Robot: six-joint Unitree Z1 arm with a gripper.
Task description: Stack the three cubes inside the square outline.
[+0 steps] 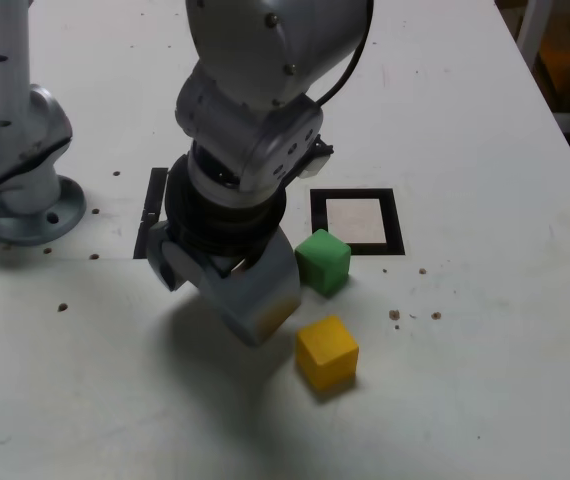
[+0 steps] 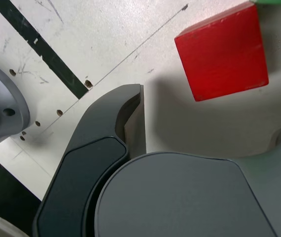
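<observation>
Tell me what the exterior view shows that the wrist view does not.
Only the exterior view shows the yellow cube, the square outline, empty, and the whole green cube in front of it. Only the wrist view shows the red cube, beyond the open gripper. Both show the white table and the black strip.

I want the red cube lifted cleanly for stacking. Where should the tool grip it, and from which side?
Grip the red cube on two opposite flat side faces, coming from above. It sits flat on the table, narrower than the open tool. The green cube seems close beside it, so the free faces are probably safer.
</observation>
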